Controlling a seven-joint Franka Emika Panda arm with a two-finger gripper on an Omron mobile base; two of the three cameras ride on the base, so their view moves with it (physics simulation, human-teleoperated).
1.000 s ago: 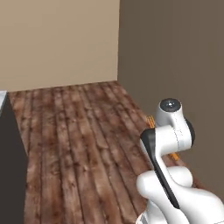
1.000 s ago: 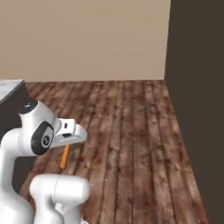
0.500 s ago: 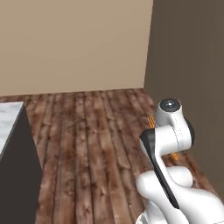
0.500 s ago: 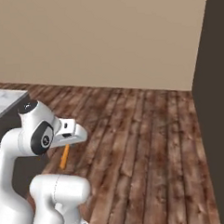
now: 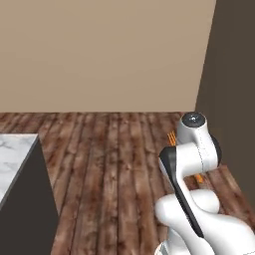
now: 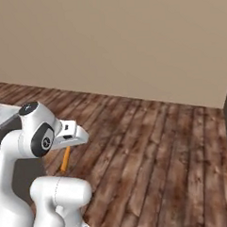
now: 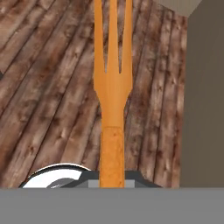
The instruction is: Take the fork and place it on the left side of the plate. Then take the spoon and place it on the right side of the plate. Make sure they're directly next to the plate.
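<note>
Swinging round, our base has brought a marble counter (image 5: 15, 149) into sight; our pincer (image 7: 113, 175), clamped on the fork (image 7: 113, 87), next needs the plate's left side.

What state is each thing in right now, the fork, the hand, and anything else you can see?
Slim orange fork: held in the hand, off the floor, tines pointing away from the camera on the hand.
Hand: shut on the fork's handle, carried over the wooden floor.
Marble-topped counter: at the left, its visible corner bare.
</note>
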